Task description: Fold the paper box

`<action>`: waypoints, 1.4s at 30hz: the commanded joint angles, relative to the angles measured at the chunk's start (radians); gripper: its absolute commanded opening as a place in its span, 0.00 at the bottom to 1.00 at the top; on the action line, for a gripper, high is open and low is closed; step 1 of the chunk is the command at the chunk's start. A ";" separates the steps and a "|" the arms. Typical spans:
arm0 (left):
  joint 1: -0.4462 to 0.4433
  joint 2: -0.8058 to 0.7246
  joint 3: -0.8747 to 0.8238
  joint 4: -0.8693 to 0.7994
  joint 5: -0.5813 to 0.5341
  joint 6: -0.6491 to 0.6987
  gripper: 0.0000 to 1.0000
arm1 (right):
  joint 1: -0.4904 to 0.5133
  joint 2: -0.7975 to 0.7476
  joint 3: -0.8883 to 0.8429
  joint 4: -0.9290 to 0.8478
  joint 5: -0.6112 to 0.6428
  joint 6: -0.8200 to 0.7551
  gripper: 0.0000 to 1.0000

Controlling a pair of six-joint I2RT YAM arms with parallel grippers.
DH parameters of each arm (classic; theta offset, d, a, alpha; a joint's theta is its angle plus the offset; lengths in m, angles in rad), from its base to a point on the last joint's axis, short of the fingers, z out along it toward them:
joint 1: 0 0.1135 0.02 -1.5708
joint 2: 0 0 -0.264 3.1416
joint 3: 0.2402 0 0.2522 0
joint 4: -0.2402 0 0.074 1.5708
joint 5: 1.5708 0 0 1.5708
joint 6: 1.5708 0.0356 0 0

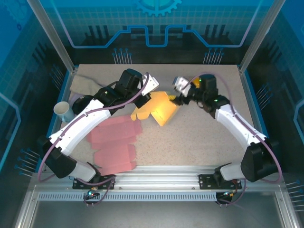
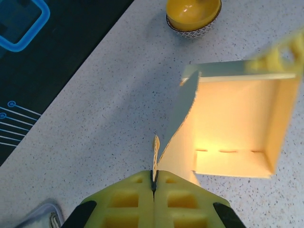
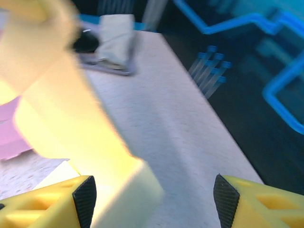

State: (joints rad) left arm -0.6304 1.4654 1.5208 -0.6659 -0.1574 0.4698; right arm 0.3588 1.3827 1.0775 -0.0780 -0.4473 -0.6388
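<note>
- Paper box (image 1: 164,111), yellow, at mid-counter between the two grippers, half folded into a shallow tray.
- In the left wrist view (image 2: 237,128), hollow side turned towards that camera, with three walls raised and a row of short slits along the near wall.
- Nearly as wide as deep there, so long axis hard to tell; in the top view, propped at a slant rather than lying flat.
- One loose flap curving from the tray's left wall down to the left gripper (image 2: 153,183).
- Left gripper (image 1: 151,97) closed tight, with the thin edge of that flap pinched between its yellow ribbed fingers.
- Right gripper (image 1: 178,100) at the box's far right corner, jaws well apart.
- In the right wrist view, right gripper (image 3: 152,194) open, with a blurred yellow wall of the box (image 3: 61,109) just beside one black-tipped finger; contact impossible to tell.
- Counter (image 1: 199,137) of pale speckled stone-like finish.
- Pink flat box blanks (image 1: 114,142) stacked on the near left, partly under the left arm.
- Paper cup (image 1: 63,110) upright at the left edge, near a crumpled beige cloth (image 1: 88,85) in the far left corner.
- Yellow bowl (image 2: 193,14) with a patterned outside, on the counter beyond the box, well apart from it.
</note>
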 commanded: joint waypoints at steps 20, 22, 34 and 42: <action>-0.039 -0.049 -0.033 -0.024 0.065 0.028 0.00 | 0.170 0.029 -0.021 0.101 0.104 -0.249 0.27; -0.040 -0.055 -0.038 -0.018 0.071 0.023 0.00 | 0.171 0.032 -0.023 0.100 0.105 -0.251 0.24; 0.086 -0.123 -0.119 0.076 0.044 -0.313 0.45 | 0.072 -0.011 -0.119 0.235 0.023 -0.108 0.00; 0.400 -0.242 -0.331 0.167 0.105 -0.918 0.59 | -0.029 -0.019 -0.321 0.546 -0.141 0.087 0.00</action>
State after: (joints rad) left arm -0.2478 1.2228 1.2201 -0.5327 -0.0750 -0.1768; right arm 0.3508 1.3727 0.8062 0.2768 -0.4736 -0.6678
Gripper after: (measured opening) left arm 0.585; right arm 0.044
